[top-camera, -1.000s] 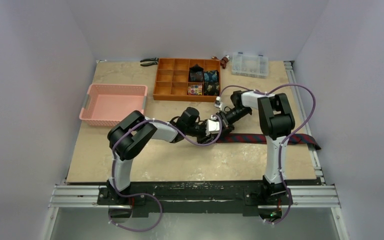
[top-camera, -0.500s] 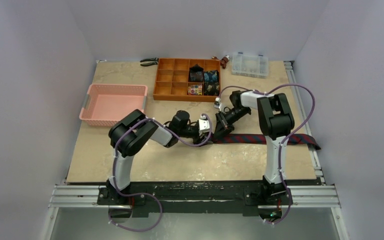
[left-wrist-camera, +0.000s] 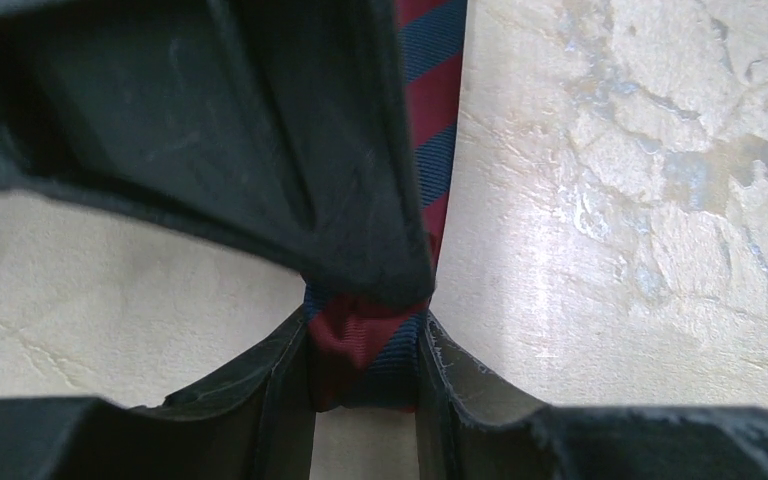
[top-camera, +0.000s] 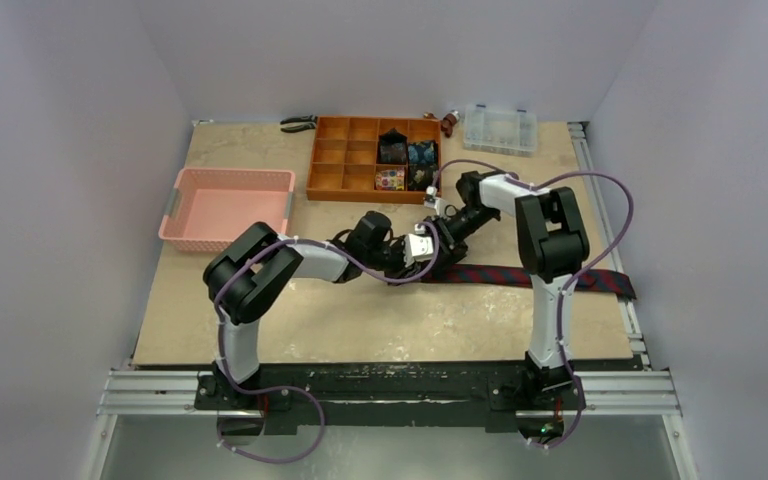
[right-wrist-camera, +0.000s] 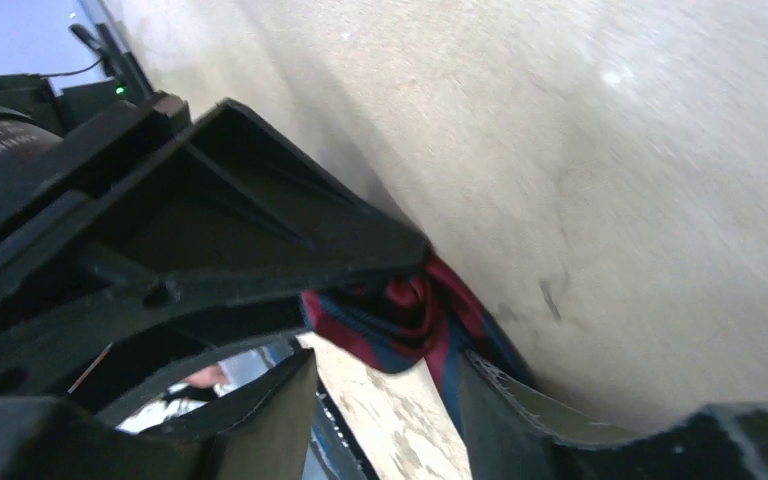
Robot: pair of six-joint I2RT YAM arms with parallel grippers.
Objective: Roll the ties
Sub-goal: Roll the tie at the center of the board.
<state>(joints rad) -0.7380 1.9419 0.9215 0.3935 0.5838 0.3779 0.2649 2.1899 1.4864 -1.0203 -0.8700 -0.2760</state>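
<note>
A dark navy tie with red stripes [top-camera: 520, 277] lies flat across the table's right half, its left end rolled into a small bundle [left-wrist-camera: 365, 350]. My left gripper [left-wrist-camera: 365, 345] [top-camera: 427, 254] is shut on that rolled end from both sides. My right gripper [right-wrist-camera: 390, 400] [top-camera: 444, 238] stands open around the same bundle [right-wrist-camera: 400, 320]; the fabric touches one finger and a gap shows at the other. The two grippers are nose to nose. Four rolled ties [top-camera: 393, 148] [top-camera: 421, 155] [top-camera: 390, 178] sit in compartments of the orange organiser [top-camera: 335, 160].
A pink basket [top-camera: 225, 180] stands at the left. Left of the organiser lie pliers [top-camera: 298, 123], and right of it a small reddish object [top-camera: 448, 122] and a clear plastic box [top-camera: 500, 128]. The tie's wide end [top-camera: 620, 284] reaches the table's right rail.
My right gripper has opened and let go of the rolled end. My left gripper drew back to the left, opened, then came in again and shut on the roll.
</note>
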